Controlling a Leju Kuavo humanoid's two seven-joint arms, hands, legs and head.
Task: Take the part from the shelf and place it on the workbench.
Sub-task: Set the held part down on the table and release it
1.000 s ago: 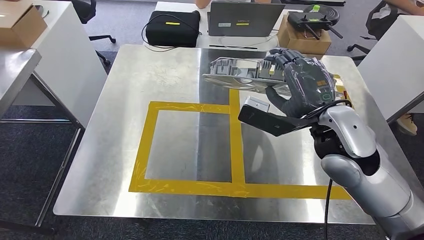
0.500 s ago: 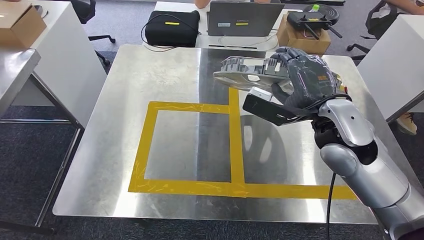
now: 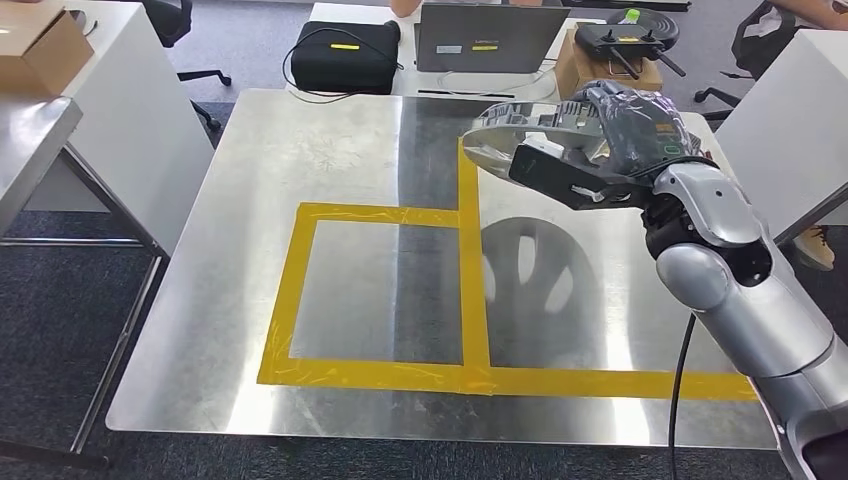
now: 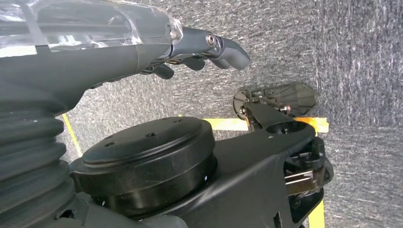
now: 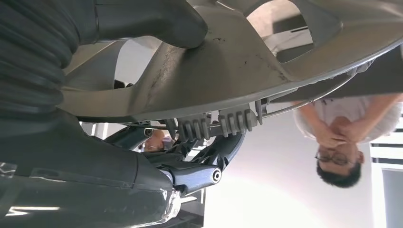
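Over the last second the right hand [image 3: 628,122] has carried the part [image 3: 520,135], a silvery disc with cut-out openings, away from the yellow tape [image 3: 468,215] cross-line and toward the far right corner of the bench [image 3: 300,150]. The disc has also tipped, so it now looks rounder and less edge-on from the head view. It hangs in the air above the bench, its dark reflection lying on the metal just right of the tape's upright strip.

The right hand is clenched around the part: in the right wrist view the thick thumb [image 5: 157,21] presses on the disc's pale face [image 5: 247,61] while the darker fingers [image 5: 209,173] curl under its ribbed rim.

The left hand [image 4: 199,50] hangs by the robot's side over grey carpet, its fingers loosely curled and grasping nothing.

My judgement is that the carry is nearly done. The part is over the bench but not set down, so lowering and letting go remain.
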